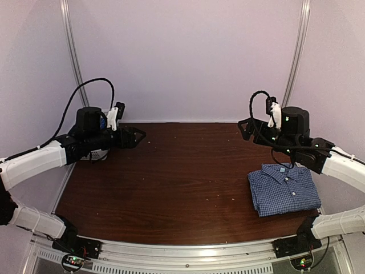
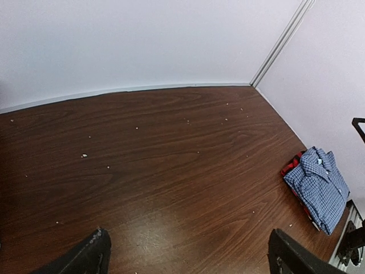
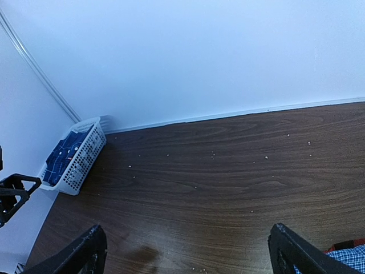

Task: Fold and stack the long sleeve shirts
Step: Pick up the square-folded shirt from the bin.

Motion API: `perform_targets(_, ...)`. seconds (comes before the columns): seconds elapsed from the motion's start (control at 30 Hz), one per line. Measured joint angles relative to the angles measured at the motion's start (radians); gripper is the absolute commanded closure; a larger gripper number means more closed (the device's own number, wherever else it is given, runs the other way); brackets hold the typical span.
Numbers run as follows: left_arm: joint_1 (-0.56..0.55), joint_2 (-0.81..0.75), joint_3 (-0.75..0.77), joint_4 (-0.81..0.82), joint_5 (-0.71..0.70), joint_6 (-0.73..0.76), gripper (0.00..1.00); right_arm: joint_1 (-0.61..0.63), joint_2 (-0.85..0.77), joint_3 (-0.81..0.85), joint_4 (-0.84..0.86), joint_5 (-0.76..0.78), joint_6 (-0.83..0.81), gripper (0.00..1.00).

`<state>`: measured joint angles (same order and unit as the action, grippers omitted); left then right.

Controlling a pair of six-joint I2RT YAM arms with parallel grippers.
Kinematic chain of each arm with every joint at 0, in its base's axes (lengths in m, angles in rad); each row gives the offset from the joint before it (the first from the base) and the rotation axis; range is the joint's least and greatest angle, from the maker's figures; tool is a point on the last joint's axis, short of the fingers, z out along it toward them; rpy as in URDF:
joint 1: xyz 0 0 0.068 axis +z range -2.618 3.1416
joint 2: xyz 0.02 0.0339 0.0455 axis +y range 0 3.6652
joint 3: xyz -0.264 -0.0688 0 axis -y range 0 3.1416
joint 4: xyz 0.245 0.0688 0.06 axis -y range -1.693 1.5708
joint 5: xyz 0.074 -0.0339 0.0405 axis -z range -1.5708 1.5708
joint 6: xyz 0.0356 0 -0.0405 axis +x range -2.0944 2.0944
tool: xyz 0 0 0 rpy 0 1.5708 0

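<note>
Table (image 1: 171, 177): dark wood, crumb-speckled.
Check shirt (image 1: 283, 190): folded on red cloth (image 2: 291, 165), near right gripper (image 1: 246, 129).
Basket (image 3: 80, 157): behind left gripper (image 1: 136, 137).

A: What sort of place is seen?

B: A robotics lab cell is suggested: a dark wooden surface (image 1: 182, 171) is boxed in by plain white panels (image 1: 182, 57) and aluminium rails (image 1: 73, 54), with a left arm (image 1: 34, 162) and a right arm (image 1: 345, 165) bolted to a metal frame (image 1: 188, 249).

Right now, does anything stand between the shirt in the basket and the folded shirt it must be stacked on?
Only the basket, whose mesh wall surrounds the plaid shirt. The table across to the folded shirt holds just crumbs.
</note>
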<state>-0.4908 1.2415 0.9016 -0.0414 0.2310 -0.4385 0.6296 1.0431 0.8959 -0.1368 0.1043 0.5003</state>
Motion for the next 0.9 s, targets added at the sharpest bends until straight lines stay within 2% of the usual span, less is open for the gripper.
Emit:
perform_targets(0.37,0.0,0.013,0.022,-0.024,-0.049,0.003,0.02,0.0,-0.016,-0.018,-0.002,0.012,-0.007,0.0)
perform_targets(0.47,0.0,0.025,0.052,-0.061,-0.116,0.001,0.02,0.0,-0.018,-0.018,-0.006,0.017,-0.019,0.0)
perform_targets(0.67,0.012,0.101,0.214,-0.19,-0.315,-0.009,0.02,0.0,-0.026,-0.018,-0.017,0.021,-0.042,0.0)
perform_targets(0.77,0.056,0.153,0.292,-0.255,-0.378,-0.028,0.02,0.0,-0.027,-0.018,-0.017,0.021,-0.052,0.0)
perform_targets(0.9,0.174,0.247,0.38,-0.333,-0.403,-0.063,0.02,0.0,-0.028,-0.018,-0.017,0.02,-0.056,0.0)
